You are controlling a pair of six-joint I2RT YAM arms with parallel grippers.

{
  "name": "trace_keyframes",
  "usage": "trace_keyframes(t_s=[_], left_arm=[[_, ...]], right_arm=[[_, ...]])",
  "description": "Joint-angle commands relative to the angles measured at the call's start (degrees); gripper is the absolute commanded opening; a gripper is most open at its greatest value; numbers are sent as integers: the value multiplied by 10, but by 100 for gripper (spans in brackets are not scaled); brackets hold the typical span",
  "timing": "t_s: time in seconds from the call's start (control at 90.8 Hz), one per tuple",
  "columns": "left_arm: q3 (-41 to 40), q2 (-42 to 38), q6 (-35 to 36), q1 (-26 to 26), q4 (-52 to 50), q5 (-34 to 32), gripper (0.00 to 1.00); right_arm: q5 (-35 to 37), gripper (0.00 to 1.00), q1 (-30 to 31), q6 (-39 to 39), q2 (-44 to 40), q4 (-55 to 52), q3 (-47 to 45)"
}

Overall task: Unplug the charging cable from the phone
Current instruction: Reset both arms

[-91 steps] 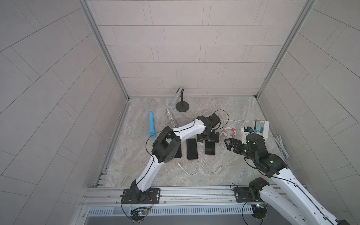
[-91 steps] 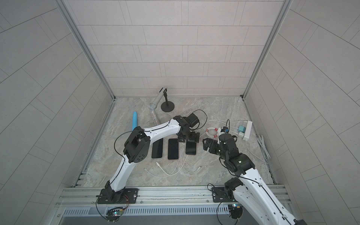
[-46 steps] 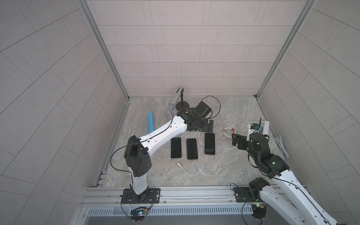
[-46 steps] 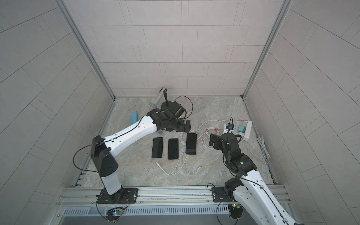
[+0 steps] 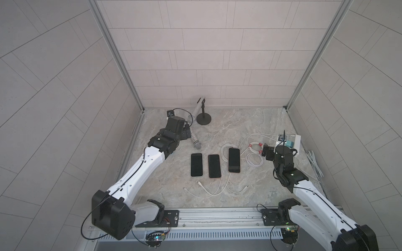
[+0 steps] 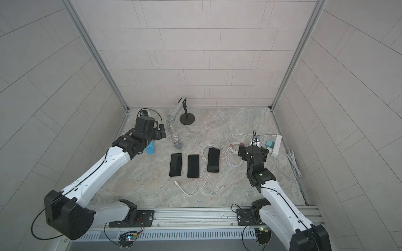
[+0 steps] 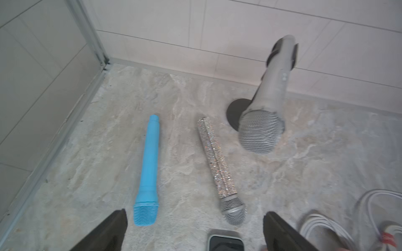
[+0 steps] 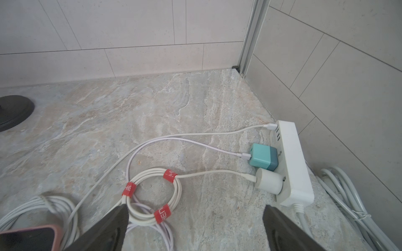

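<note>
Both hands are clear of the work.

The left hand [image 7: 194, 230] has its fingers spread wide with nothing between them. It is over the far-left part of the grey marbled surface [image 5: 250, 121], by the sky-blue plastic microphone [image 7: 150, 165] and the rhinestone-covered silver microphone [image 7: 217, 165].

The right hand [image 8: 194, 228] is also spread and empty. It is near the right edge, above a coiled white cable with red ties [image 8: 152, 195], and faces the white power strip [image 8: 291, 160].

Task items: three dark-screened phones lie in a row mid-surface.
- left black phone [image 5: 196, 164]
- middle black phone [image 5: 214, 166]
- pink-cased phone [image 5: 234, 160], set slightly nearer the far edge

The white charging cables [image 5: 217, 192] run from the strip side past the phones toward the front edge, where loose connector tips [image 5: 198, 182] lie.

Judgement: no plug looks seated, though the phones' front ends are too small to be sure. The step in hand reads as a check.

If a plug remains:
- Pin that phone flat with one hand.
- With the other, pinch the connector's hard shell, not the cord.
- Draw it straight out along the phone's long axis, staying low. A sideways pull would likely drag the phone or strain the port.
- Keep clear of the cable loops beside the pink-cased phone so nothing snags.
</note>
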Motion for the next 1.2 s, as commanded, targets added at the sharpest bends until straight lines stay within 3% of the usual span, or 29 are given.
trace_keyframes(t_s=[0.0, 0.099, 0.209, 0.297, 0.385, 0.517, 0.682, 0.771, 0.87, 1.189], left_arm=[[-97, -35, 55, 70, 175, -14, 100], [-202, -44, 87, 130, 325, 31, 100], [-276, -6, 120, 160, 459, 53, 100], [-302, 42, 128, 166, 517, 71, 100], [-330, 81, 129, 168, 581, 92, 100], [-358, 128, 138, 169, 660, 117, 100], [-406, 207, 155, 166, 834, 131, 100], [-394, 188, 165, 166, 776, 183, 100], [-367, 202, 159, 166, 747, 148, 100], [-371, 201, 165, 161, 753, 147, 100]], right_arm=[[-2, 100, -34, -25, 53, 138, -13], [-7, 100, -59, -32, 119, 223, -23], [-32, 100, -83, -34, 197, 298, -22], [-57, 100, -98, -38, 255, 353, -22], [-113, 100, -119, -49, 270, 345, -3], [-185, 100, -161, -44, 305, 425, -17], [-252, 100, -169, -58, 346, 460, -13], [-290, 100, -169, -69, 387, 534, -29], [-291, 100, -168, -70, 387, 537, -33], [-301, 100, -169, -71, 387, 534, -31]])
